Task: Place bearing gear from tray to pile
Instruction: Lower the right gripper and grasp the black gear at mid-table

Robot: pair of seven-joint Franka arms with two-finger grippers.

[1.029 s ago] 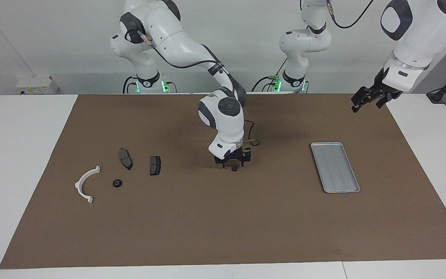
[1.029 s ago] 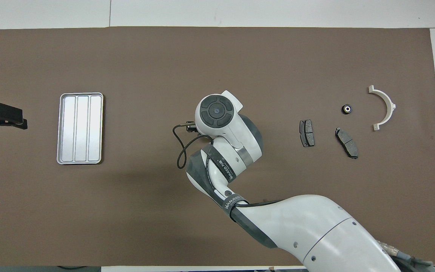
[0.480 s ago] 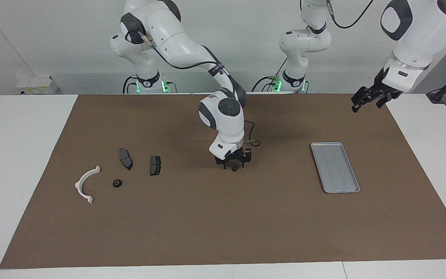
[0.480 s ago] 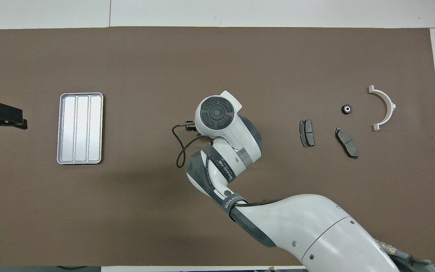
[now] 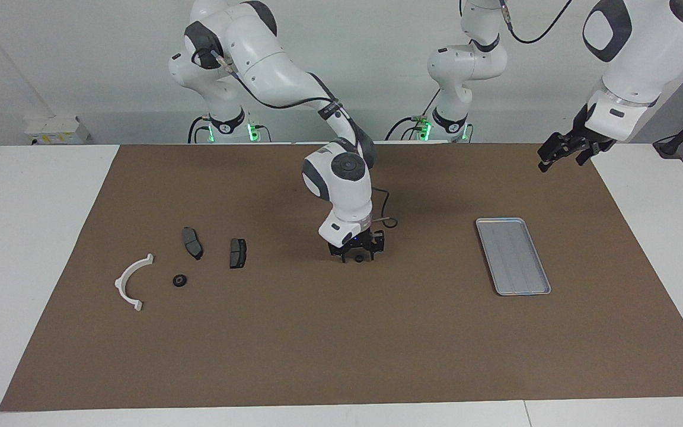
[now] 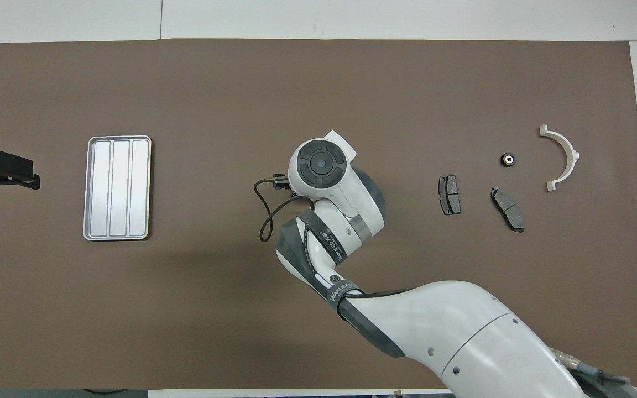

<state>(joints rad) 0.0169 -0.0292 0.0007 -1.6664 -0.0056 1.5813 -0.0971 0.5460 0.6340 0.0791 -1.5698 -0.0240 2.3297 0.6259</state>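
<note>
I was midway through the transfer. The tray (image 5: 513,256), toward my left arm's end of the table, lay bare. The small dark bearing gear (image 5: 358,258) sat at the tips of my right gripper (image 5: 357,255), low over the middle of the brown mat (image 5: 341,344). The wrist hid it from above. I could not tell whether I had clamped it or whether it merely lay on the mat under me.

By my judgement, the next move called for a sure hold on the gear, a short lift, and a carry toward my right arm's end of the table, where the pile lay.

The pile held two dark brake pads (image 5: 192,242) (image 5: 238,252), a white semicircular bracket (image 5: 131,281) and another bearing gear (image 5: 179,280) between bracket and pads. The nearer pad lay on the straight path, so I judged I should pass above it and set down in a bare spot beside the parts.

My left gripper (image 5: 567,151) waited, released and holding nothing, over the mat's edge past the tray.
</note>
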